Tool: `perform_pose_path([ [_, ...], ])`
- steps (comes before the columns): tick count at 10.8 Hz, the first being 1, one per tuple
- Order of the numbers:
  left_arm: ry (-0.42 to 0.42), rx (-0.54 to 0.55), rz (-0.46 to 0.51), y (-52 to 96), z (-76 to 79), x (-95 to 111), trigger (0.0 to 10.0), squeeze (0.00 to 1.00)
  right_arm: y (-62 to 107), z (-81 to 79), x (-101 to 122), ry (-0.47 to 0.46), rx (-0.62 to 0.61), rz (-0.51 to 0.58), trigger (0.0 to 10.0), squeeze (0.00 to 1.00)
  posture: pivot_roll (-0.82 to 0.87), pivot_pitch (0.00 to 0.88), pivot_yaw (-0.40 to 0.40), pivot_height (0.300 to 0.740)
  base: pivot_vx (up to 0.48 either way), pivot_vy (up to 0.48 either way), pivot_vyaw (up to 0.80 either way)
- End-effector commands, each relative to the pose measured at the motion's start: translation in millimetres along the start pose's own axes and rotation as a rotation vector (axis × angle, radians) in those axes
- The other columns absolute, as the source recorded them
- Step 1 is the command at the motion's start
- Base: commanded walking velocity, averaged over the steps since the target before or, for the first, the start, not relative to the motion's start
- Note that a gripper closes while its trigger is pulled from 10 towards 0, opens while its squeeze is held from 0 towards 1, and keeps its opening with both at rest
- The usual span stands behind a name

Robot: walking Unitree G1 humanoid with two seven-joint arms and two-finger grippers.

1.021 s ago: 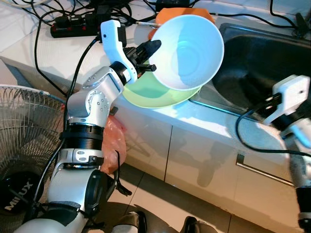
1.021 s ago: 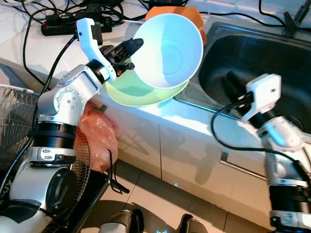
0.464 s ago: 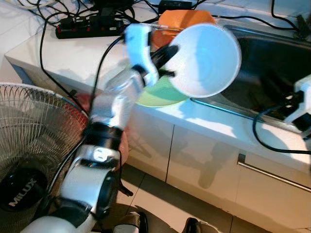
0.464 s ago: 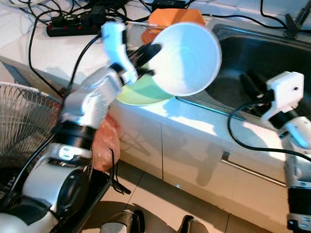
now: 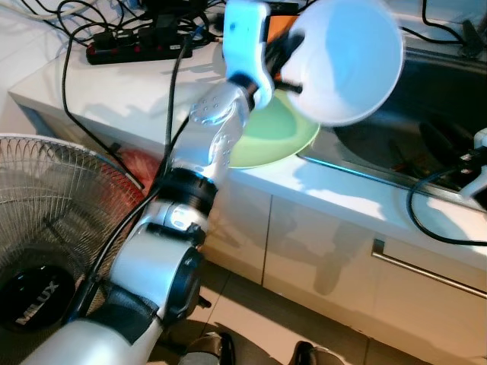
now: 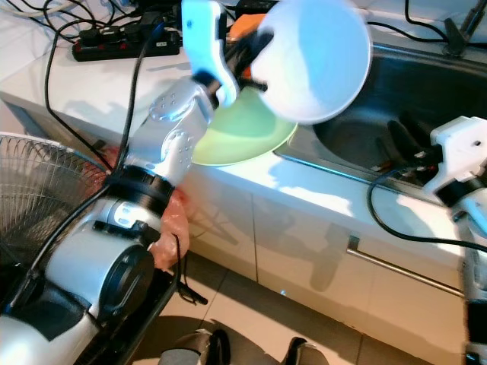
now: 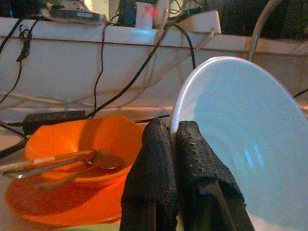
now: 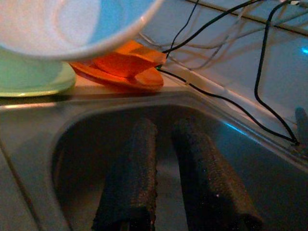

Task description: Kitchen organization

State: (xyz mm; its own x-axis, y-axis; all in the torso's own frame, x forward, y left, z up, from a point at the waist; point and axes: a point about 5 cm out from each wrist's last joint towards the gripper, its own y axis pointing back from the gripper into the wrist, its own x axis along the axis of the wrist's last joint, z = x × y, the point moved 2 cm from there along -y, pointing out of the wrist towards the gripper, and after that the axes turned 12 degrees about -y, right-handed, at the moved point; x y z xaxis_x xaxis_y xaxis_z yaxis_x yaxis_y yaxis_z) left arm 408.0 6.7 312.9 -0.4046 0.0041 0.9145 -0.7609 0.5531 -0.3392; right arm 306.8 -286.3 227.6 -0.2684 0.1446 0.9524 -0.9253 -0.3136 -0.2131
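Left gripper (image 7: 174,144): I had it raised over the white counter, its two black fingers pinched together on the rim of the white bowl — one finger inside the rim, one outside.
White bowl (image 5: 351,61): it was held up in the air, tilted on edge, hanging above the green plate and the near corner of the sink.
Green plate (image 5: 270,141): it lay flat on the counter just beside the sink, partly under the bowl and my left forearm.
Orange dish (image 7: 72,144): it sat on the counter behind the green plate; in the left wrist view it held cutlery (image 7: 62,161) — which pieces, I could not tell.
Right gripper (image 8: 168,163): I had it low over the sink basin, its fingers slightly apart with a narrow gap between them, clamped on nothing.
Sink (image 6: 426,91): a dark steel basin sunk into the counter on my right side.
Power strip (image 5: 133,49): a black strip lay at the back of the counter among tangled black cables.
Fan (image 5: 46,228): a wire-caged floor fan stood to my left, in front of the cabinet.
Orange-pink bag (image 6: 169,220): it hung at the cabinet front beside my left arm.
Cabinet handle (image 5: 426,266): a metal bar ran across the white cabinet front below the sink.
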Motion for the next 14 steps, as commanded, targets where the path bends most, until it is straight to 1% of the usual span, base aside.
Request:
perform_pose_path([
  [1,-0.064,-0.02,0.025,-9.2,14.3,9,10.0,0.0,4.7,2.4,8,0.025,-0.004,0.008,10.0,0.0,-0.06,0.153,0.117,0.74,0.0,0.0,0.0],
  [3,-0.089,-0.063,0.036,-18.1,43.3,9,10.0,0.0,15.2,3.2,7,0.03,-0.01,-0.009,10.0,0.0,-0.08,0.166,0.13,0.74,0.0,0.0,0.0],
  [4,-0.083,-0.075,0.034,-19.6,50.8,9,10.0,0.0,17.8,3.7,8,0.031,-0.014,-0.013,10.0,0.0,-0.09,0.168,0.133,0.74,0.0,0.0,0.0],
  [6,-0.115,-0.099,0.035,-22.7,66.3,8,10.0,0.0,24.2,2.4,7,0.031,-0.018,-0.026,10.0,0.0,-0.1,0.175,0.138,0.74,0.0,0.0,0.0],
  [8,-0.142,-0.11,0.022,-22.6,76.6,2,10.0,0.0,30.3,-0.8,7,0.03,-0.007,-0.042,10.0,0.0,-0.12,0.186,0.146,0.74,0.0,0.0,0.0],
  [9,-0.154,-0.117,-0.001,-21.5,85.1,-5,10.0,0.0,35.3,-4.8,7,0.025,0.015,-0.062,10.0,0.0,-0.13,0.193,0.148,0.74,0.0,0.0,0.0],
  [11,-0.18,-0.128,-0.041,-18.9,94.3,-15,10.0,0.0,39.7,-9.0,6,0.021,0.035,-0.08,10.0,0.0,-0.14,0.203,0.15,0.74,0.0,0.0,0.0],
  [14,-0.207,-0.157,-0.057,-15.8,110.3,-23,10.0,0.0,46.4,-14.2,7,0.011,0.041,-0.099,10.0,0.0,-0.16,0.21,0.151,0.74,0.0,0.0,0.0],
])
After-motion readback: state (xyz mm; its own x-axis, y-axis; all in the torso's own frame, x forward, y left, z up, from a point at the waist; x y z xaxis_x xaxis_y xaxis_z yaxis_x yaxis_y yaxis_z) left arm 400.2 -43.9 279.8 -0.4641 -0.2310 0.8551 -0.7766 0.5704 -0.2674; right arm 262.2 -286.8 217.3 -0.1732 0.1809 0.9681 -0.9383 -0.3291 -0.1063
